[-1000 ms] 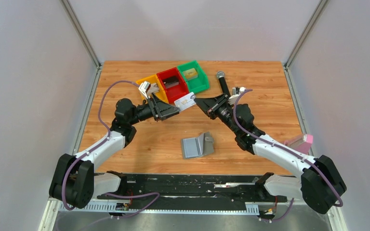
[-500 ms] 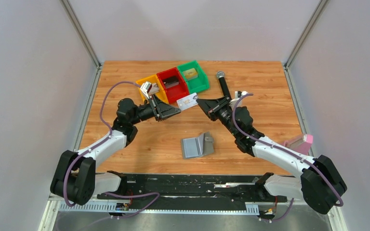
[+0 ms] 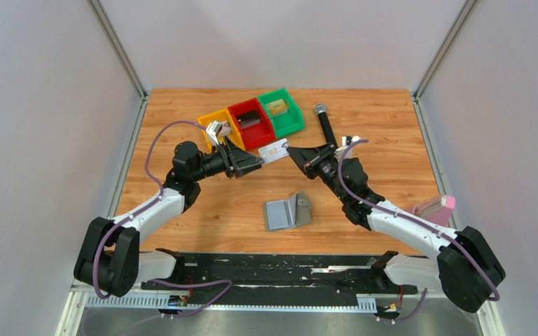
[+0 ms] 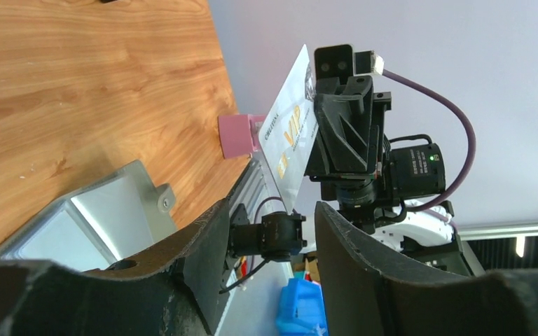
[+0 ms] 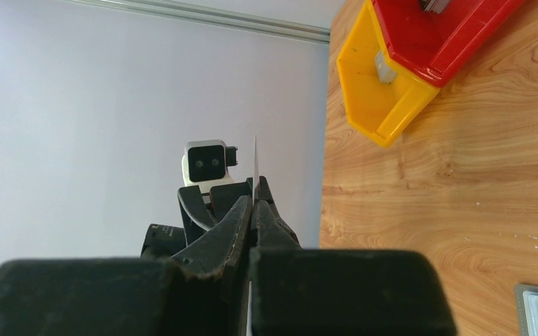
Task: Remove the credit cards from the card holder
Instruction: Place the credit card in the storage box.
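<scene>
My right gripper (image 3: 288, 148) is shut on a white credit card (image 3: 274, 150) printed "VIP", holding it in the air in front of the bins. The right wrist view shows this card (image 5: 255, 159) edge-on between the pressed-together fingertips (image 5: 265, 203). My left gripper (image 3: 254, 163) faces it, open. In the left wrist view the card (image 4: 288, 140) hangs just beyond the gap of my left gripper (image 4: 272, 222), with nothing between the fingers. The grey card holder (image 3: 287, 211) lies open on the table between the arms, and it also shows as the card holder (image 4: 91, 217) in the left wrist view.
Yellow (image 3: 218, 120), red (image 3: 250, 123) and green (image 3: 281, 110) bins stand in a row at the back; the green and red ones hold something. A black cylinder (image 3: 326, 123) lies right of them. A pink object (image 3: 438, 206) sits at the table's right edge.
Both arms have shifted only slightly; the card stays pinched in the right gripper, and the left gripper stands as open as a second ago, just short of the card.
</scene>
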### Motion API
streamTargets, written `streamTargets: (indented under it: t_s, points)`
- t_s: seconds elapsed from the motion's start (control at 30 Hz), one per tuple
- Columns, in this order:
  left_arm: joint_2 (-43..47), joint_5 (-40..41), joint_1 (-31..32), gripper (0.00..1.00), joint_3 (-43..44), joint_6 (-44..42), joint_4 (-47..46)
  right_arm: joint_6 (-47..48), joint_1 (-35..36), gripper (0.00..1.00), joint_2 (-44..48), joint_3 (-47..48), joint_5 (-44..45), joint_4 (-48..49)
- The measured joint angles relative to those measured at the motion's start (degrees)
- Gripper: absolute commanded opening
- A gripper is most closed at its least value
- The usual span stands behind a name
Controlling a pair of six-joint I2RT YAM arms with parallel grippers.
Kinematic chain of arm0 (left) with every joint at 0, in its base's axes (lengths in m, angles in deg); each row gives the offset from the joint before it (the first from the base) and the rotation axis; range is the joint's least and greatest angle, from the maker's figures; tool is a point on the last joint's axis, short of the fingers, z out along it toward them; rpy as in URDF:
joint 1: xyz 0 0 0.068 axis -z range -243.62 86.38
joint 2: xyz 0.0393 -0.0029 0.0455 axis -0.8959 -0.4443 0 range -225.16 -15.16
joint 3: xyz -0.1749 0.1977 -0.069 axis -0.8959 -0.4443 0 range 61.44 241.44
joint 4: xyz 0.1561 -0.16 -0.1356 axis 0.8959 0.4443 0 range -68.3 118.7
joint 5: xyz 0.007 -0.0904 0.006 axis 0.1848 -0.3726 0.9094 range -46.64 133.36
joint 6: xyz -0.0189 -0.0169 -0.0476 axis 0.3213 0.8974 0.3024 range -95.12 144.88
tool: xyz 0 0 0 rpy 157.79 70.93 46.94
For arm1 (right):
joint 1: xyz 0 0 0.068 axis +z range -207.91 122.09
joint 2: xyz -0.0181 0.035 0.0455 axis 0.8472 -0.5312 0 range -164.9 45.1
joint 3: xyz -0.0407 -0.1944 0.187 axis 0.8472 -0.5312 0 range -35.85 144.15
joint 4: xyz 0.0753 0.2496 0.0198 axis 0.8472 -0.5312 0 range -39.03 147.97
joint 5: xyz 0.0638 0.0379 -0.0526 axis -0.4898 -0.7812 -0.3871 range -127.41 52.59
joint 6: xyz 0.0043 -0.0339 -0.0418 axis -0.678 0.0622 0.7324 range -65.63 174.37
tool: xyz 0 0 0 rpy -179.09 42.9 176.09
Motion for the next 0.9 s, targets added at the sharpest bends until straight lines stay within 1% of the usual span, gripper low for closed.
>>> streamTargets:
  t_s: [0.07,0.2,0.23,0.27,0.33,0.37,0.4,0.47,0.67,0.73,0.87,0.9]
  points:
    - [0.0,0.13,0.0,0.55,0.0,-0.09,0.57,-0.04,0.13,0.0,0.0,0.0,-0.02,-0.02]
    - [0.0,0.15,0.0,0.41,0.02,0.0,0.63,-0.13,0.55,0.0,-0.02,0.0,-0.04,0.02]
    - [0.0,0.17,0.0,0.33,0.02,0.04,0.63,-0.13,0.63,0.0,-0.02,0.0,-0.07,0.02]
    - [0.0,0.17,0.0,0.29,0.07,0.11,0.61,-0.13,0.68,0.0,-0.02,0.0,-0.07,0.02]
    - [-0.02,0.13,0.0,0.16,0.24,0.55,0.35,-0.13,0.72,0.0,-0.02,0.0,-0.09,0.02]
    - [-0.04,0.15,0.0,0.14,0.26,0.83,-0.04,-0.15,0.72,0.0,-0.02,0.0,-0.15,0.02]
    - [-0.07,0.15,0.0,0.08,0.28,1.09,-0.5,-0.13,0.72,0.01,-0.02,0.0,-0.22,0.04]
    - [-0.11,0.2,0.0,0.0,0.31,1.57,-1.11,-0.13,0.7,0.02,-0.07,0.0,-0.42,0.09]
    - [-0.33,0.26,-0.31,0.0,0.55,1.66,-0.98,-0.11,0.48,0.07,-1.4,0.0,-0.94,0.2]
    - [-0.37,0.17,-0.61,0.0,0.61,1.49,-0.63,-0.11,0.42,0.1,-1.99,-0.02,-1.22,0.26]
    - [-0.37,0.04,-1.31,0.0,1.44,0.09,1.9,0.07,0.46,0.32,-2.12,-0.42,-2.29,0.42]
    - [-0.37,0.02,-1.51,0.0,1.92,-0.42,2.69,0.26,0.52,0.36,-2.14,-0.46,-2.58,0.33]
